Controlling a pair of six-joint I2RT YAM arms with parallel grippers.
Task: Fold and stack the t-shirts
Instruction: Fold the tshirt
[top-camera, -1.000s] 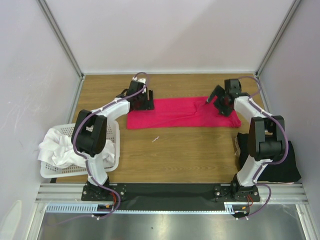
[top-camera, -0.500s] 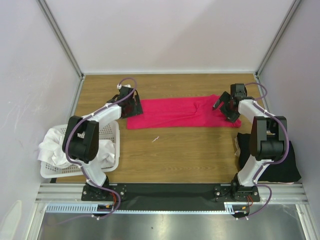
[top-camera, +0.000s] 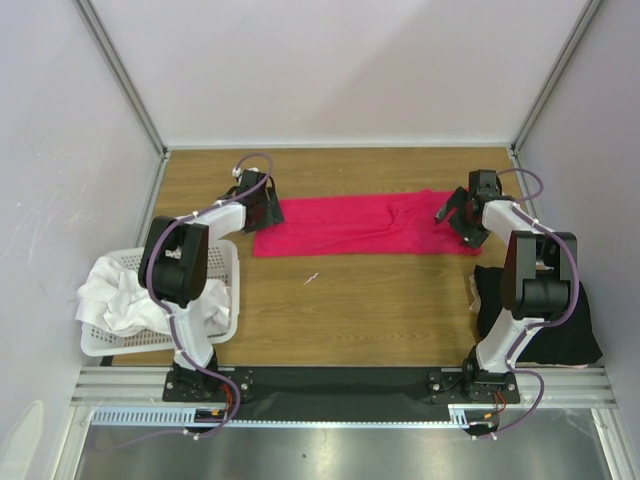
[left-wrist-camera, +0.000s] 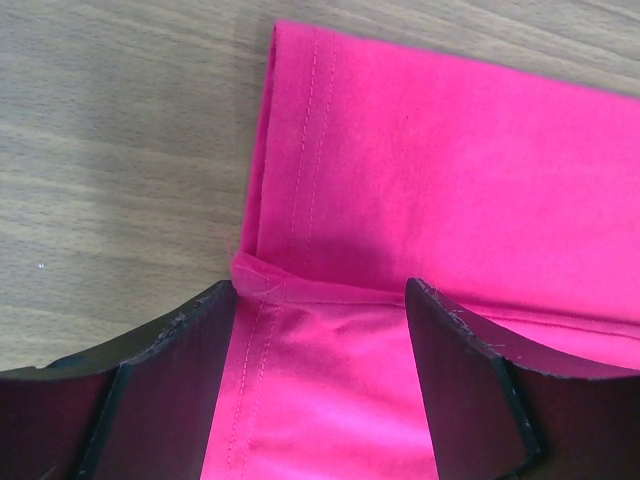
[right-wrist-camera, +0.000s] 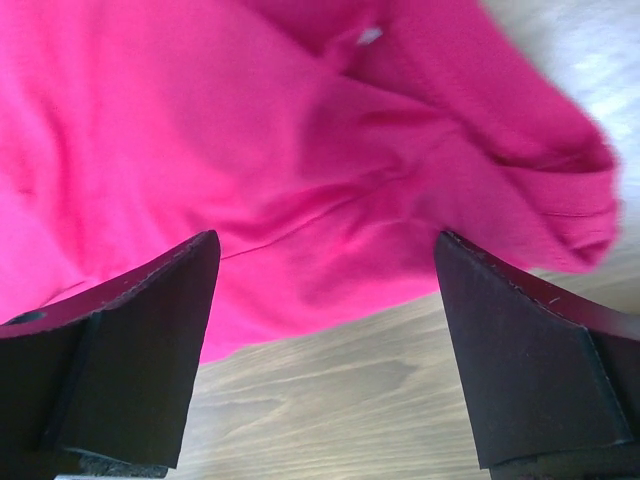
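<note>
**A:** What are your grippers doing?

**B:** My left gripper (left-wrist-camera: 318, 300) is open. Its two fingers stand apart over the left end of the pink t-shirt (top-camera: 350, 227), right at the stitched hem, and hold nothing. My right gripper (right-wrist-camera: 325, 250) is open too. Its fingers are spread wide above the shirt's right end, where a small white neck label (right-wrist-camera: 370, 35) shows. Neither one has cloth pinched.

**B:** And the shirt itself?

**A:** It lies on the far half of the table (top-camera: 380, 310) as a long, narrow band running left to right. At my left fingers the edge looks doubled over, so I judge it is already folded lengthwise. The right end is more rumpled.

**A:** So how far along are you?

**B:** Partway, I reckon. The black t-shirt (top-camera: 565, 335) sits at the near right edge behind my right arm. I take it for the start of the stack, though my arm hides how neat it is. The pink one needs to be folded end over end and carried there. The white t-shirts (top-camera: 112, 292) are crumpled in the basket (top-camera: 232, 290) at the near left, not yet laid out. Most of the work is left.
</note>
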